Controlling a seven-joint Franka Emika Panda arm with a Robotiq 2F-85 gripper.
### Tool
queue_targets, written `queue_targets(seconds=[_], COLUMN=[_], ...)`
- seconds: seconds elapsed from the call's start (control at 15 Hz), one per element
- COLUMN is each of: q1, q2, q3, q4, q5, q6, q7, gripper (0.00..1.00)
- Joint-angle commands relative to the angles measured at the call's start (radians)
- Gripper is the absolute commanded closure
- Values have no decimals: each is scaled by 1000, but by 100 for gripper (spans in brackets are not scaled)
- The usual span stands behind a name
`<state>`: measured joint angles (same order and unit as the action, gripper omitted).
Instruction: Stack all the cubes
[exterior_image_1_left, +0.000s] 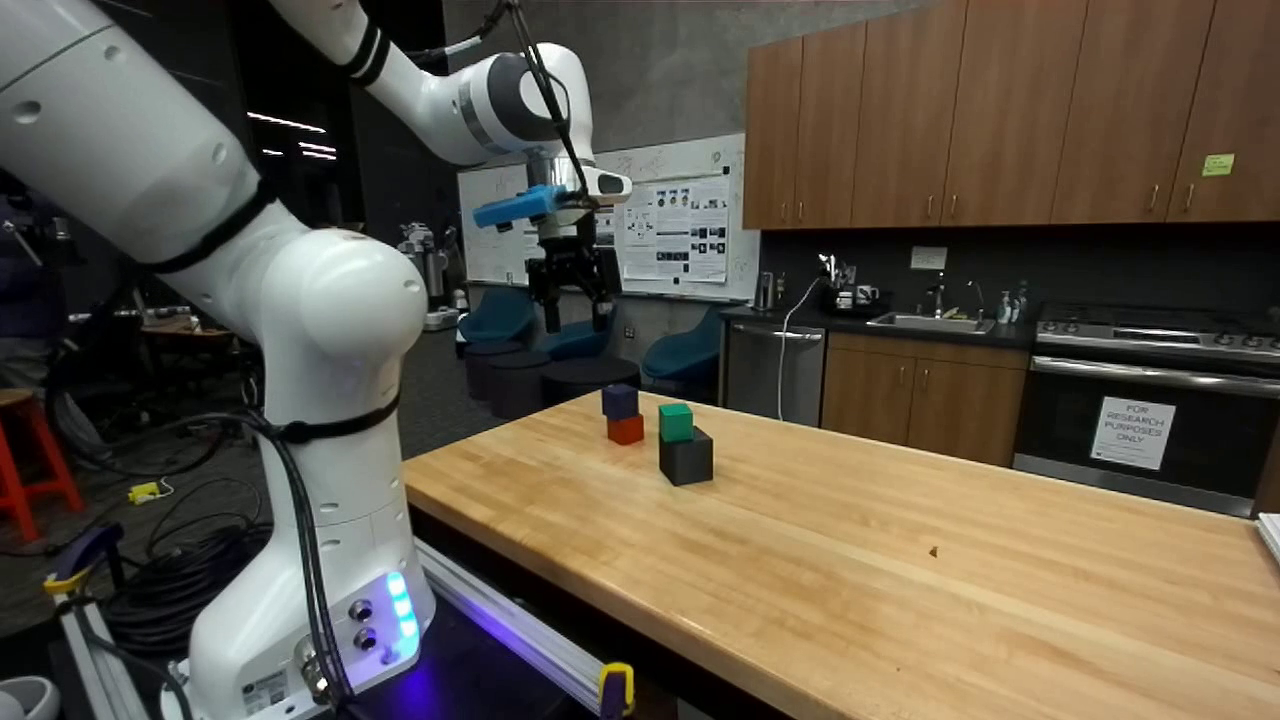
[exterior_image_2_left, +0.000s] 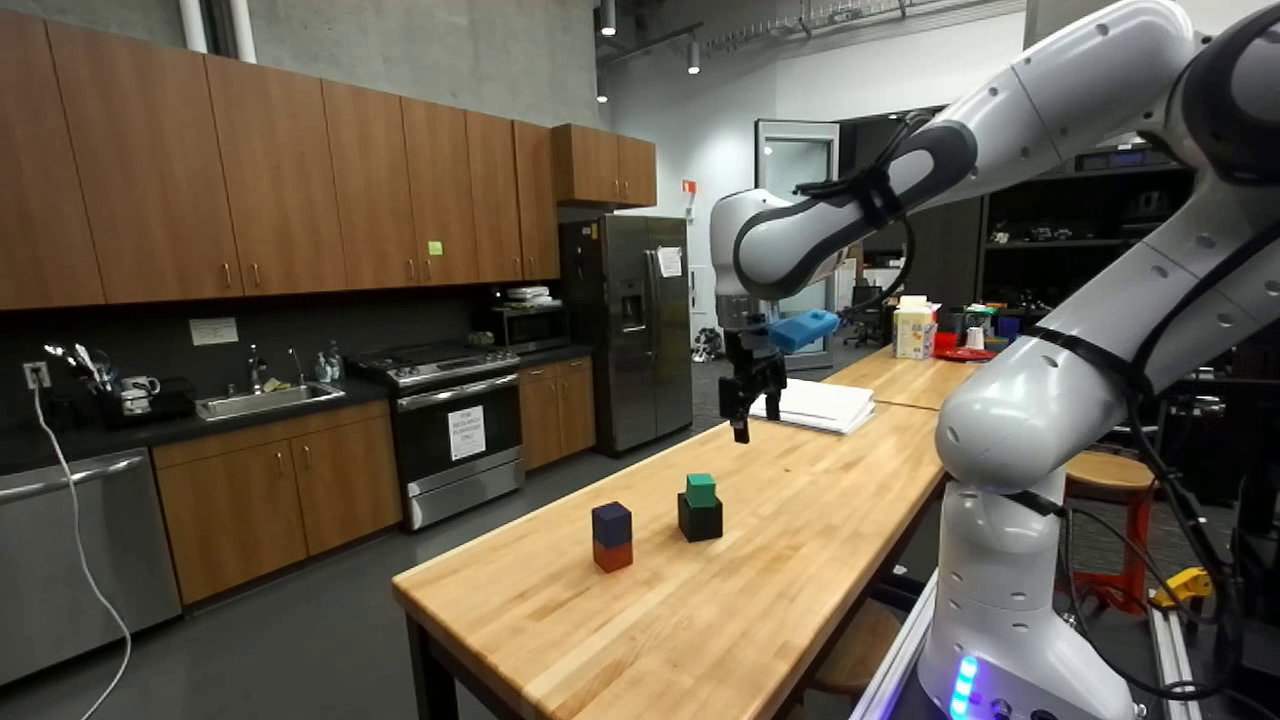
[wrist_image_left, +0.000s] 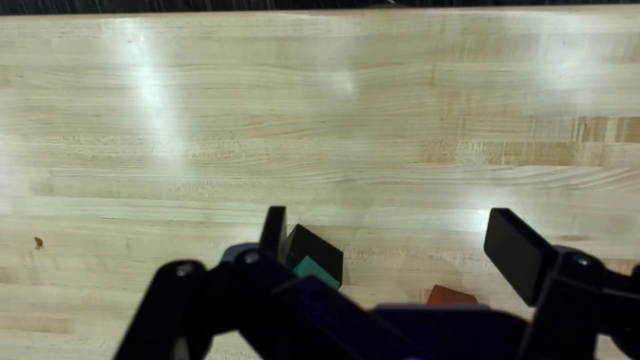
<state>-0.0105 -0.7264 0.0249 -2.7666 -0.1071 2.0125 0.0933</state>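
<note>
Gripper: black two-fingered gripper (exterior_image_1_left: 576, 320), hanging in the air, its fingers (wrist_image_left: 517, 257) spread well apart and holding nothing.
Way to the cubes: downward and outward; in both exterior views the gripper hangs high above both pairs and on the side of them towards the base of the white jointed robot arm (exterior_image_1_left: 340, 290). Which pair is nearer cannot be told.
Green pair: small green cube (exterior_image_2_left: 700, 489) resting on a larger black cube (exterior_image_2_left: 700, 517).
Blue pair: small dark blue cube (exterior_image_2_left: 612, 524) resting on a red cube (exterior_image_2_left: 613, 556) of about like size, near the green pair but not touching it.
Turn: in the wrist view the sides of the green and black cubes run aslant to the line from finger to finger, so the wrist probably has to turn before a grip there.
Work left: two pairs stand built; making one stack presumably calls for lifting a top cube across.
Wrist view: a finger covers part of the green cube, only a corner of the red cube shows, and the dark blue cube cannot be told from the dark gripper body.
Cube material: unclear.
Table: pale wood-block table (exterior_image_1_left: 800, 530), under both pairs.
</note>
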Motion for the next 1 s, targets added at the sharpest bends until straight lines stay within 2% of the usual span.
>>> queue_targets(seconds=[0.0,0.47,0.93], q1=[-33,-63,-85], q2=[122,312,499], q3=[16,16,-4], q4=[56,137,257], q5=[18,72,95], q6=[65,203,314], q7=[84,236,313], gripper=[0,0,0])
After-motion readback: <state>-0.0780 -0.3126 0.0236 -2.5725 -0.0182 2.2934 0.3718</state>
